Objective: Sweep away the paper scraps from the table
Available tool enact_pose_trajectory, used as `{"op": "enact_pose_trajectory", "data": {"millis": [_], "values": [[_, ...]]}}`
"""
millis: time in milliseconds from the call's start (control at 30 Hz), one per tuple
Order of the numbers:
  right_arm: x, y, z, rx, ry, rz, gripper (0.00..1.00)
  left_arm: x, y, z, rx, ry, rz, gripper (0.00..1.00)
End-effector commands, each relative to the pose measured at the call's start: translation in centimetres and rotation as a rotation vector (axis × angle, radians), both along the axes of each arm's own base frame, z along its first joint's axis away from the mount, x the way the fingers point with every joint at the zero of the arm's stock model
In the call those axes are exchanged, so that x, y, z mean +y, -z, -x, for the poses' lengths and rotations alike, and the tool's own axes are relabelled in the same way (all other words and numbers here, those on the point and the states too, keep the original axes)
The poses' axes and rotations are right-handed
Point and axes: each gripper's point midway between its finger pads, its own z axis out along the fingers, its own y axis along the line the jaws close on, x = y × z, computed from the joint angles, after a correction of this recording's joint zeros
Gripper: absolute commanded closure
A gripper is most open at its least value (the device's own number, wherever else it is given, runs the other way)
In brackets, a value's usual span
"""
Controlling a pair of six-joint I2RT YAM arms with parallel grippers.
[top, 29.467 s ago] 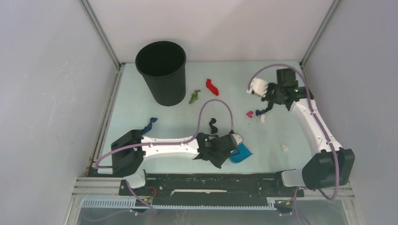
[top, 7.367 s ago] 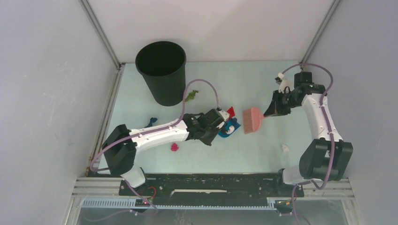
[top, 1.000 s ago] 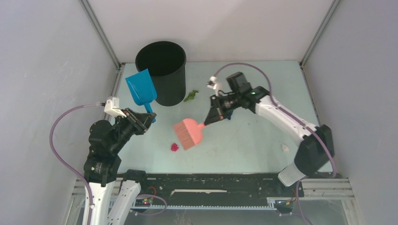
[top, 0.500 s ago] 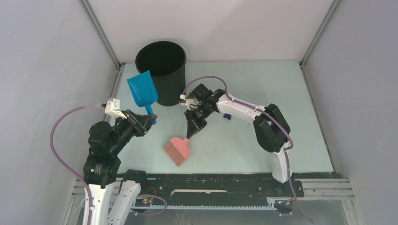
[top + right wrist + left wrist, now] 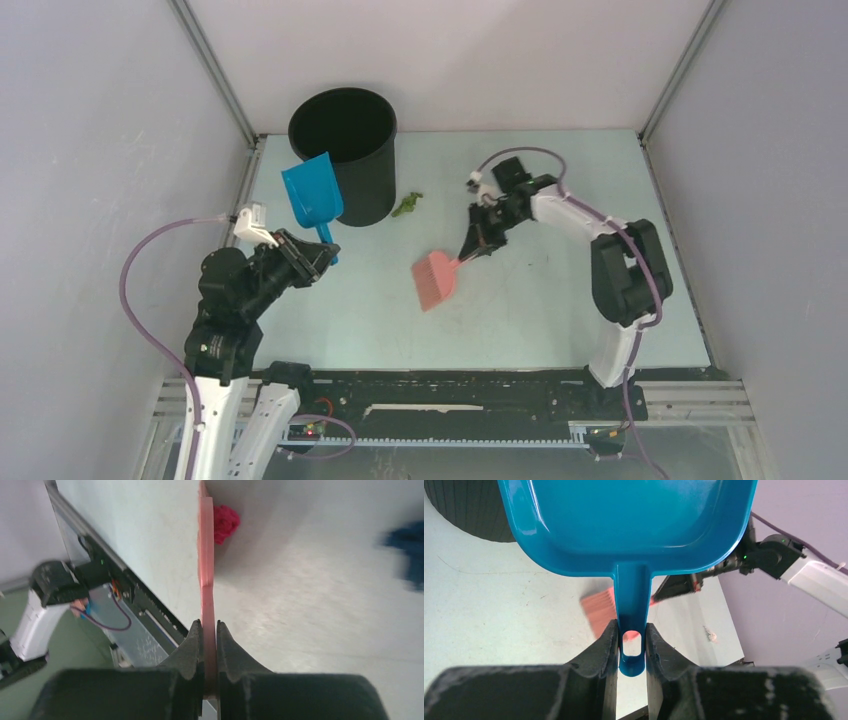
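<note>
My left gripper (image 5: 318,256) is shut on the handle of the blue dustpan (image 5: 312,195) and holds it raised beside the bin; in the left wrist view my fingers (image 5: 606,645) clamp the handle (image 5: 631,605). My right gripper (image 5: 468,252) is shut on the handle of the pink brush (image 5: 436,279), its head low over the middle of the table (image 5: 540,320). A green scrap (image 5: 407,206) lies right of the bin. In the right wrist view a magenta scrap (image 5: 226,523) lies against the brush (image 5: 205,555), and a blurred dark blue scrap (image 5: 407,547) lies to the right.
A tall black bin (image 5: 345,150) stands at the back left, next to the raised dustpan. A small white bit (image 5: 710,635) lies near the table's front right. Grey walls and metal rails bound the table on three sides.
My right arm has swung the brush from the front left to the middle of the table. My left gripper with the dustpan has shifted a little toward the bin.
</note>
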Motion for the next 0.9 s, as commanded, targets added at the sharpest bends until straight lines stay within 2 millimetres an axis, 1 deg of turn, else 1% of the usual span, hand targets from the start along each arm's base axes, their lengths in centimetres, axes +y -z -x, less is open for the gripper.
{"op": "enact_pose_trajectory", "data": {"millis": [0,67,133,200,233,267,333,400,467,533,567,667,700,733,767,800,833,867], "values": [[-6.0,-1.6,-3.2,-0.001,0.155,-0.011,1.00,-0.2,-1.3,-0.5,-0.068,0.031,-0.030,1.00],[-8.9,-1.2,-3.6,0.029,0.198,0.009,1.00,-0.3,-1.3,-0.9,-0.066,0.034,-0.036,1.00],[-10.7,-1.2,-3.4,0.056,0.217,0.013,1.00,-0.4,-1.3,-1.1,-0.064,0.042,-0.037,1.00],[-11.6,-2.0,-3.2,0.074,0.225,-0.022,1.00,-0.5,-1.5,-1.3,-0.067,0.048,-0.040,1.00],[-11.8,-3.0,-3.3,0.066,0.222,-0.049,1.00,-0.5,-1.6,-1.4,-0.068,0.050,-0.043,1.00],[-11.6,-4.4,-3.3,0.051,0.207,-0.094,1.00,-0.5,-1.6,-1.5,-0.069,0.049,-0.046,1.00],[-10.7,-8.1,-3.6,-0.014,0.152,-0.191,1.00,-0.4,-1.7,-1.6,-0.071,0.045,-0.051,1.00],[-9.9,-11.7,-4.5,-0.115,0.120,-0.230,1.00,-0.4,-1.7,-1.6,-0.072,0.044,-0.052,1.00],[-9.2,-14.6,-6.3,-0.233,0.127,-0.260,1.00,-0.4,-1.6,-1.5,-0.068,0.046,-0.048,1.00],[-8.5,-16.7,-8.6,-0.309,0.176,-0.302,1.00,-0.4,-1.4,-1.4,-0.062,0.045,-0.041,1.00],[-7.9,-17.5,-9.7,-0.330,0.200,-0.323,1.00,-0.5,-1.4,-1.3,-0.062,0.044,-0.036,1.00],[-5.9,-18.2,-13.6,-0.377,0.232,-0.393,1.00,-0.7,-1.3,-0.7,-0.059,0.045,0.002,1.00],[-5.0,-18.0,-14.9,-0.372,0.247,-0.410,1.00,-0.8,-1.3,-0.4,-0.064,0.049,0.018,1.00],[-4.1,-18.2,-16.0,-0.338,0.272,-0.445,1.00,-0.8,-1.4,-0.2,-0.067,0.049,0.025,1.00],[-3.2,-18.1,-17.0,-0.304,0.284,-0.476,1.00,-0.8,-1.3,0.0,-0.065,0.049,0.023,1.00],[-2.4,-17.5,-18.0,-0.280,0.284,-0.496,1.00,-0.7,-1.3,0.2,-0.064,0.044,0.016,1.00],[-1.4,-17.3,-18.6,-0.234,0.297,-0.518,1.00,-0.5,-1.2,0.4,-0.061,0.038,0.006,1.00],[-0.5,-16.5,-19.3,-0.211,0.299,-0.526,1.00,-0.3,-1.2,0.7,-0.057,0.031,-0.006,1.00]]}}
